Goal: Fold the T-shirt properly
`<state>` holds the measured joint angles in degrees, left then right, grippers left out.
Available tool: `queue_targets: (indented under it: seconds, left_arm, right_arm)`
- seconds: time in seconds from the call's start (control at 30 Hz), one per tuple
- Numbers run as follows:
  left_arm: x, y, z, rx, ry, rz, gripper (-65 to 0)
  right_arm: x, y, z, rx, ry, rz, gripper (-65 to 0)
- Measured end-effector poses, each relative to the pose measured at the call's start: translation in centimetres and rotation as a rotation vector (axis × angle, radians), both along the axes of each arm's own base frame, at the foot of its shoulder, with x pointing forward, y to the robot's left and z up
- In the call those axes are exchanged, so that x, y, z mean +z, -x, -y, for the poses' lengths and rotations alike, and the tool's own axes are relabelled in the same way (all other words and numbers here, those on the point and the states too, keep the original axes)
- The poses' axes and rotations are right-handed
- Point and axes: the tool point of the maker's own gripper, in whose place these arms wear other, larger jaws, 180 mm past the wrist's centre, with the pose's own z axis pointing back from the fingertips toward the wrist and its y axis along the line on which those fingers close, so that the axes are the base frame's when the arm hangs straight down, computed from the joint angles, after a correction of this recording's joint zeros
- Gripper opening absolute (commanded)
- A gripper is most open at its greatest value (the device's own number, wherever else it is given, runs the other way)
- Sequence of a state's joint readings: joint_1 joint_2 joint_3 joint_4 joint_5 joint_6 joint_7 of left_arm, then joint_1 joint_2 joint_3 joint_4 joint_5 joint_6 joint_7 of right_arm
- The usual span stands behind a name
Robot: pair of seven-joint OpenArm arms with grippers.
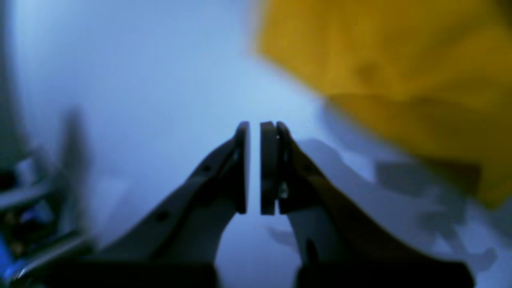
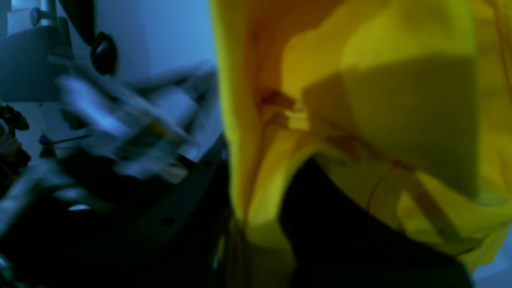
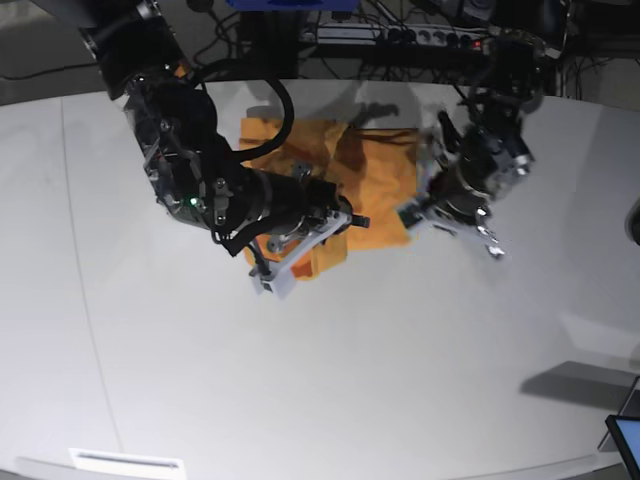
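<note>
The right gripper pinches the big orange-yellow cloth T-shirt, likely to pull a fold. The left gripper hangs beside it, jaws almost together, holding nothing.

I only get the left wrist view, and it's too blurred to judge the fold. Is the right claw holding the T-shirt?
Observer: It looks so. In the right wrist view the T-shirt drapes over the right claw, with cloth pinched between its fingers.
Operator: Is the shirt lying flat?
Observer: No. The base view shows it bunched and creased on the far part of the table.
Operator: Where is the right arm relative to mine?
Observer: Across the shirt from your left claw, reaching over the shirt's near edge.
</note>
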<state>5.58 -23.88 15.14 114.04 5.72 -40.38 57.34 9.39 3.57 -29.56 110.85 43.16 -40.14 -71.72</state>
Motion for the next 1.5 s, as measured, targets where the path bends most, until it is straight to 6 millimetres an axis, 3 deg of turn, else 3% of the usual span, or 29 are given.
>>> queue_targets:
  seconds: [0.27, 0.5, 0.77, 0.93, 1.5]
  left_arm:
    - [2.0, -0.9, -5.6, 0.157, -0.029, 0.059, -60.1]
    - [3.7, -1.3, -9.1, 0.240, -0.066, 0.106, -60.1]
    - [3.9, -1.3, -9.4, 0.230, -0.079, 0.106, -60.1]
    - [3.6, -1.0, -9.4, 0.228, -0.079, 0.097, -60.1]
    - [3.5, -0.9, -9.2, 0.222, -0.079, 0.091, -60.1]
  right_arm:
    - [-1.1, 0.5, 0.0, -0.004, 0.010, -0.034, -64.7]
    - [-2.0, 1.7, -1.5, 0.026, 0.027, -0.045, -64.7]
    - [-2.1, 2.8, -5.0, 0.076, 0.042, -0.032, -64.7]
    - [-4.5, 2.6, -4.2, 0.058, 0.103, -0.073, -64.7]
    - [-7.8, 1.3, -4.6, 0.084, 0.211, -0.095, -64.6]
